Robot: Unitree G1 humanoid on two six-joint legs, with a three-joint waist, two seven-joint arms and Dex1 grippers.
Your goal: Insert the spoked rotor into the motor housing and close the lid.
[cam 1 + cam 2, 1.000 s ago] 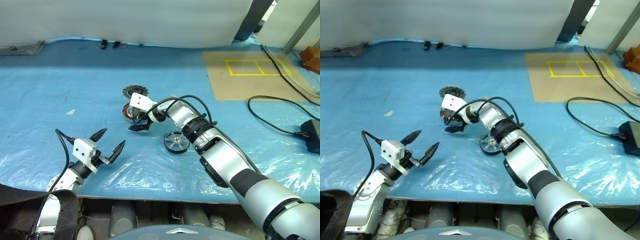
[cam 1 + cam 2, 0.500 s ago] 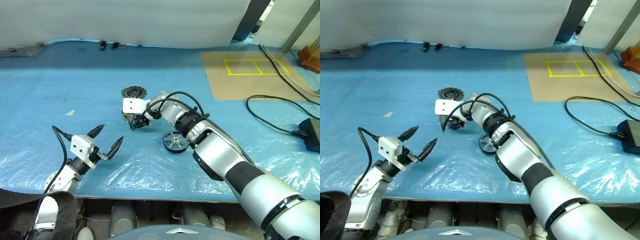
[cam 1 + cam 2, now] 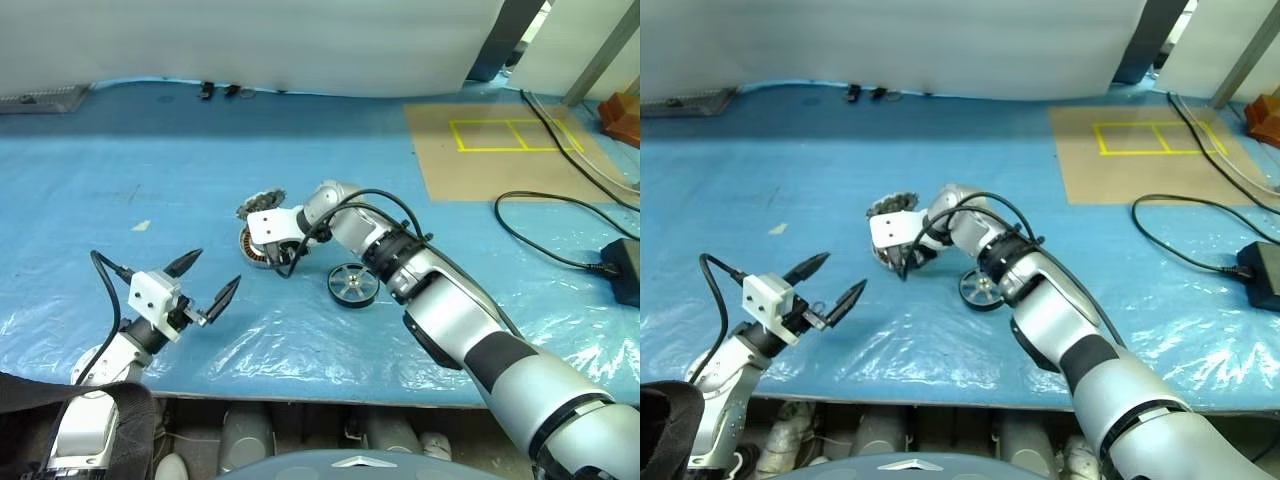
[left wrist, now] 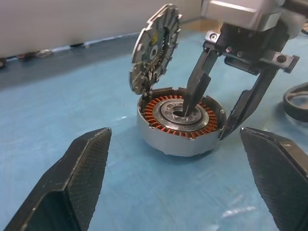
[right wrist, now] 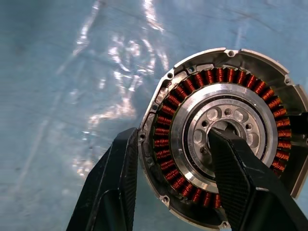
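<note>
Your right gripper (image 4: 204,120) has one finger in the centre bore of the motor housing (image 4: 180,122) and one outside its wall, jaws half closed across the rim. The lid (image 4: 154,45) leans tilted on the far rim; the spoked rotor (image 3: 352,284) lies just beside on the surface (image 3: 150,150). Squeeze gently, keep the housing level. Your left gripper (image 3: 200,288) hovers with jaws wide, holding nothing.

The round silver motor housing (image 5: 224,139) with copper-brown windings lies on blue plastic sheeting (image 5: 62,72); one black finger (image 5: 236,178) sits in its pale centre, the other outside its wall.
</note>
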